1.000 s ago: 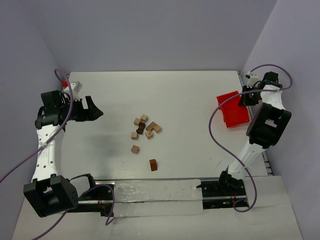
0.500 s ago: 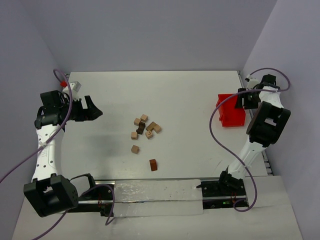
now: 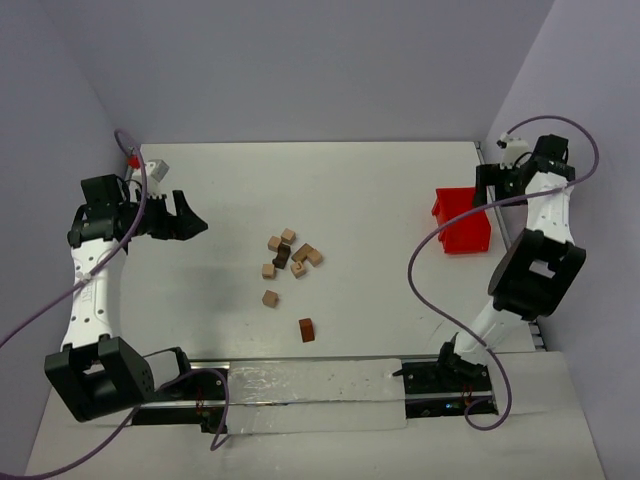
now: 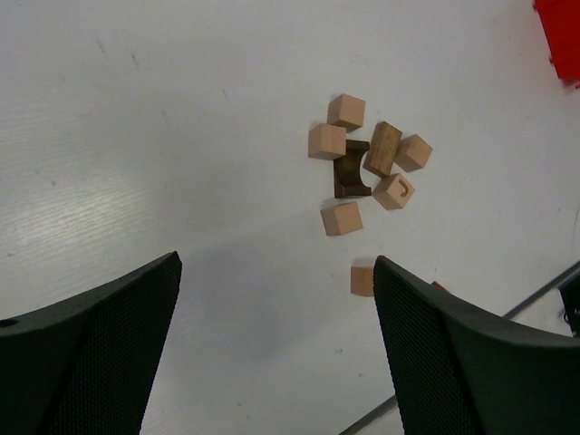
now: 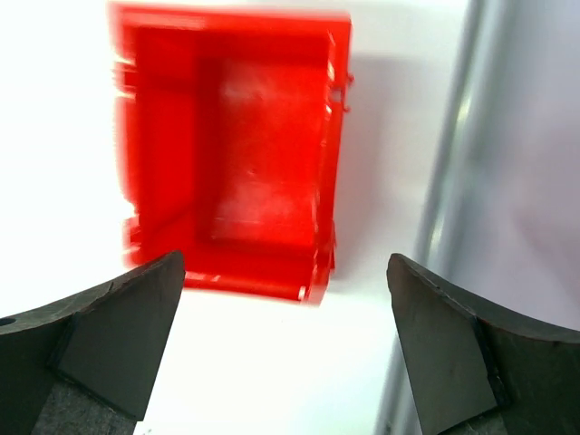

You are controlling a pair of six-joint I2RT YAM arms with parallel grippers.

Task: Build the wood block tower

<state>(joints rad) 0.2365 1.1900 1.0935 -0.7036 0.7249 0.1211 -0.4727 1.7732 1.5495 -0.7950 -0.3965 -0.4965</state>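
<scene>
We see the wood blocks point(image 3: 290, 252) lying loose on the white table point(image 3: 380, 200), near its middle and between the two arms, with none stacked into a tower. Most sit in a small cluster of light tan cubes gathered around a dark brown piece point(image 3: 282, 257), some of them touching. One tan cube point(image 3: 270, 298) lies apart on the near side of the cluster, and a reddish-brown block point(image 3: 306, 330) lies nearer still to the arm bases. The left gripper point(image 3: 188, 221) hangs over the left part of the table, well apart from the blocks, its jaws spread wide with nothing between them. In its wrist view the cluster point(image 4: 367, 168) shows beyond the black fingers point(image 4: 100, 335). The right gripper point(image 3: 498, 188) hovers at the far right, just above the red bin point(image 3: 462, 222), its jaws also spread wide and holding nothing. Its wrist view looks down into the bin's open top point(image 5: 231, 154), which appears slightly blurred.
</scene>
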